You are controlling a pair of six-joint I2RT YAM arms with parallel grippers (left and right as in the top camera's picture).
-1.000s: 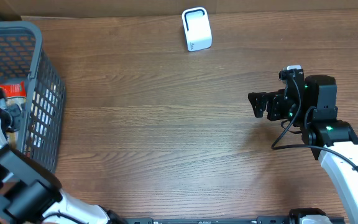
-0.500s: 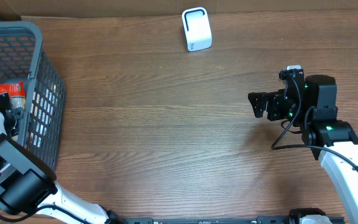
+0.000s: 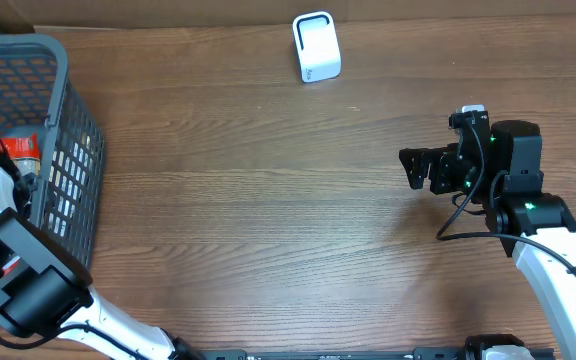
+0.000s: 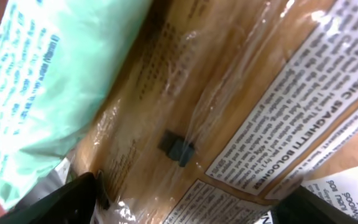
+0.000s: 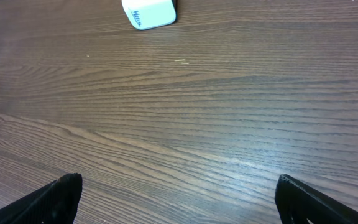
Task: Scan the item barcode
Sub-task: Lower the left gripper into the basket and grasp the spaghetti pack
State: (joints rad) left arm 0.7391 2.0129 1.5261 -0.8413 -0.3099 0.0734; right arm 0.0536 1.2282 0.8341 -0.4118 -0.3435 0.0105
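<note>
**mod_kev:** Where's the item, and how do you plan to grab it?

**me:** It's down in the grey basket [image 3: 68, 110] at the left edge of the tabletop. My left wrist cam is filled by the bolognese packet [image 4: 229, 106], a flat meal pack in clear film with a printed label. It's lying just beside a mint green pouch [image 4: 55, 81]. My left hand [image 4: 194, 200] straddles it, with a finger at each bottom corner of the view. Honestly can't tell if the fingers are pressing the film or just sitting either side.

**mod_kev:** Slippery?

**me:** I'd guess so. The film is glossy and wrinkly and the contents are probably soft, so it'll likely sag and slide if I pinch a loose fold. Looks light-ish though, not fragile. I'd take it across the narrow width near the middle, on the firm body rather than the film's edge, and squeeze gently. No barcode showing from here, so I'll probably have to turn it toward the white scanner [image 3: 316, 46] at the far edge of the tabletop.

**mod_kev:** Other arm?

**me:** Right hand [image 5: 182, 196] hangs wide open over bare wood near the right edge, holding nothing.
</note>
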